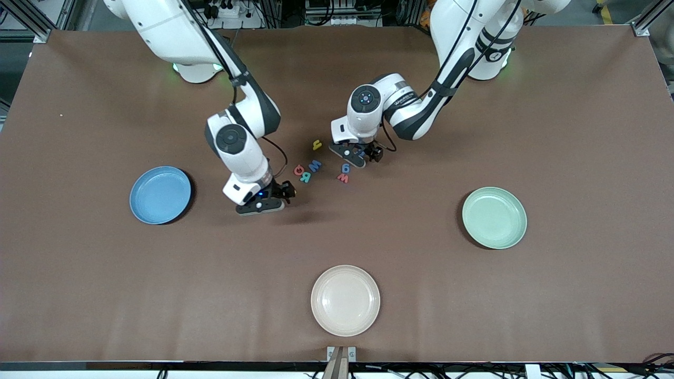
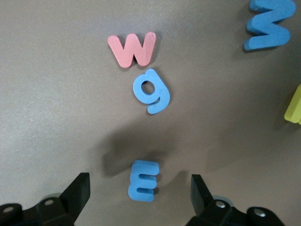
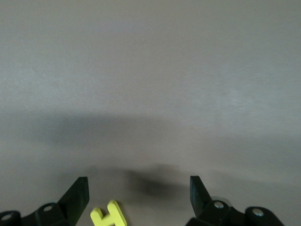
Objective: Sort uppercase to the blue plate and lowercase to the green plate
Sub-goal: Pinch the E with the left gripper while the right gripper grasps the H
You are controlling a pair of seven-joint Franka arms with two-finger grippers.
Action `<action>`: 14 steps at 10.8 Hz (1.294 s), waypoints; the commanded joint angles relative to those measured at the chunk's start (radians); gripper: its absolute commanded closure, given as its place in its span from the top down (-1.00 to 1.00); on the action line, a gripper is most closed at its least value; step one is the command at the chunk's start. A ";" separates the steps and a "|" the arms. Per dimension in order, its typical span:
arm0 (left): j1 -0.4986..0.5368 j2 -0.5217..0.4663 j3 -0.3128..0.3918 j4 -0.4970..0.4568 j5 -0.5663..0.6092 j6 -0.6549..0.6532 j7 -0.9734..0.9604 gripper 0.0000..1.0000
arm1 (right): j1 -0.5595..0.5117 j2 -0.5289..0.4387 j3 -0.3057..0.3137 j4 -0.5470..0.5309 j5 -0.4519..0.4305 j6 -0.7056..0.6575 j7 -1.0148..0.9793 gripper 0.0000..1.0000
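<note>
Now my left gripper [image 2: 140, 197] hangs with jaws spread around the blue m [image 2: 143, 180], just beside the blue g [image 2: 151, 90]. Probably light, squashy foam: pinch its flat edges. My right gripper [image 3: 139, 200], likewise spread, straddles the yellow H [image 3: 109, 216].

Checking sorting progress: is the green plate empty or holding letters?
Empty. The green plate shows only its bare surface; the letters lie on the table.

Cream plate [image 1: 345, 300] on brown table [image 1: 553, 295]

Letters [image 1: 322, 164] cluster at table [image 1: 579, 131] centre; one plate [image 1: 160, 195] at nine o'clock, another [image 1: 494, 217] at three, a third [image 1: 345, 300] at six.
</note>
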 commanded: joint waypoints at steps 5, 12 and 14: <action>-0.011 -0.010 0.007 -0.018 0.030 0.007 -0.037 0.72 | 0.053 0.056 -0.009 0.042 0.003 0.003 0.018 0.75; -0.013 -0.005 0.006 -0.015 0.076 0.008 -0.039 0.46 | 0.073 0.039 -0.009 0.048 0.003 -0.167 -0.082 0.33; -0.013 -0.005 0.006 -0.015 0.081 0.007 -0.039 0.37 | 0.068 0.041 -0.012 0.048 0.003 -0.172 -0.137 0.16</action>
